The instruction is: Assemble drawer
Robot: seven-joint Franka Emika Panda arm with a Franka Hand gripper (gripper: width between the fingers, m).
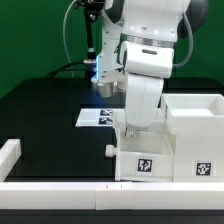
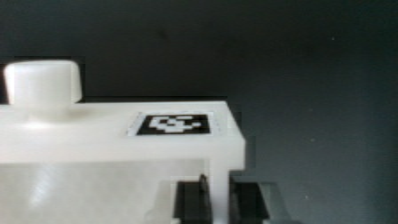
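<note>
A small white drawer tray [image 1: 140,160] with a round knob [image 1: 108,152] and a square tag stands at the table's front, touching the large white housing [image 1: 195,125] on the exterior view's right. My gripper [image 1: 130,130] reaches down onto the tray's rim. In the wrist view the two black fingers [image 2: 192,200] stand on either side of the tray's thin side wall [image 2: 222,196], shut on it. The knob [image 2: 39,85] and a tag [image 2: 175,124] show on the tray's front face. A second tray is out of view.
The marker board [image 1: 98,117] lies flat on the black table behind the tray. Low white rails edge the table at the exterior view's left [image 1: 10,155] and along the front [image 1: 60,190]. Cables hang behind the arm.
</note>
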